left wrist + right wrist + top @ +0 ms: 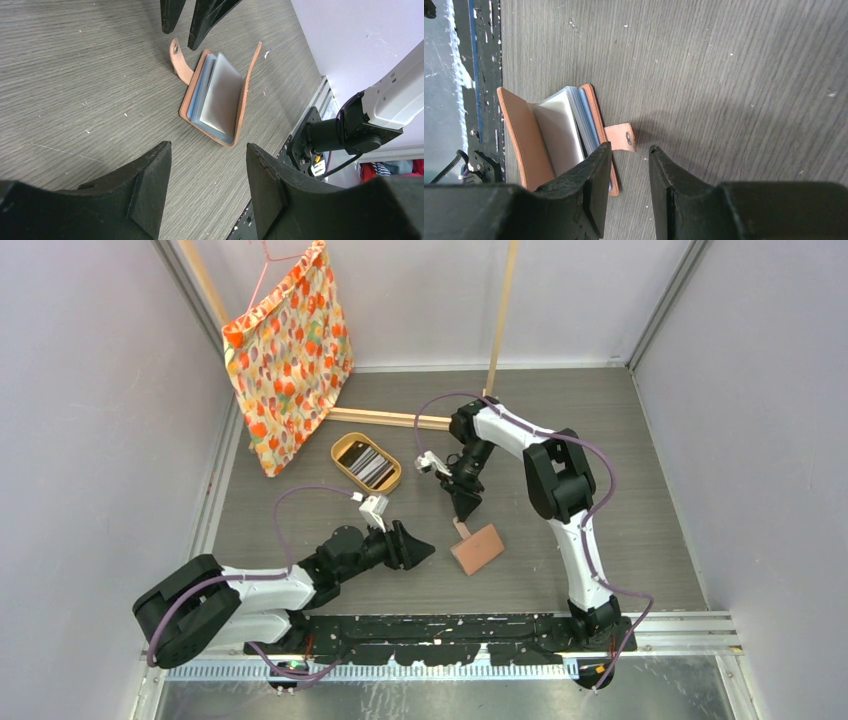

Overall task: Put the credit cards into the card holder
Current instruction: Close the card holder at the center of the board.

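The card holder [477, 548] lies open on the wood-grain table, its salmon-brown covers spread and glossy inner pockets fanned up [222, 95] [549, 135]. Its snap tab [177, 62] [621, 137] sticks out toward the far side. My right gripper [466, 508] [630, 146] hovers tip-down just over that tab, its jaws a narrow gap apart with the tab's end showing between them. The same fingertips [170, 27] enter the left wrist view from the top. My left gripper [425, 552] [207, 145] is open and empty, left of the holder. Credit cards [372, 466] lie in an oval tan tray [343, 446].
A patterned orange cloth bag [290, 350] hangs at the back left beside a wooden frame [390, 418]. The black mounting rail [450, 630] runs along the near edge, close to the holder. Grey walls close in both sides.
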Motion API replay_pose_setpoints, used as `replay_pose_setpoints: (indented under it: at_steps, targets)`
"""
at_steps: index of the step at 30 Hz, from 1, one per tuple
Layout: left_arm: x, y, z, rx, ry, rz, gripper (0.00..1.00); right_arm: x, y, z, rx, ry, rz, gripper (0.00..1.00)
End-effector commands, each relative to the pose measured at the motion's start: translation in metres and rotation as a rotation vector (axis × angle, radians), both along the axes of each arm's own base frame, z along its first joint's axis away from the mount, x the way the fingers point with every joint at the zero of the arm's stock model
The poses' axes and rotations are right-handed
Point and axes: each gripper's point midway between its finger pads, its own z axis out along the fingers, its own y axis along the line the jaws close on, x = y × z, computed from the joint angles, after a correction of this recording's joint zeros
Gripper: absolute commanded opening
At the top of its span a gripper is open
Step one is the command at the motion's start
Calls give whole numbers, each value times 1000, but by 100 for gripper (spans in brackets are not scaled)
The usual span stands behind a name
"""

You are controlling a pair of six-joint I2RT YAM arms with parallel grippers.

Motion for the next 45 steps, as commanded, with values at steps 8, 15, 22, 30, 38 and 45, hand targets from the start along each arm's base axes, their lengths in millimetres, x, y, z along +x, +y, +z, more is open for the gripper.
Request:
replay_pose_setpoints:
  at_steps: [8,15,22,30,38,45]
  targets:
    - [3,-2,3,-1,-28,-1,57,-3,7,3,-1,-9,33,38]
    - [3,-3,2,1,-26,-2,57,-5,7,2,-9,4,45,29]
    - [-6,-16,5,-8,-27,-98,61,-5,7,9,-6,1,55,13]
    - [-14,-45,3,-31,40,-232,64,-4,8,21,12,-20,50,1]
    - [-16,-71,4,-99,79,-298,65,-8,9,29,27,-19,39,1]
    - [-10,-87,-2,-134,105,-295,53,-10,9,33,30,-17,30,1]
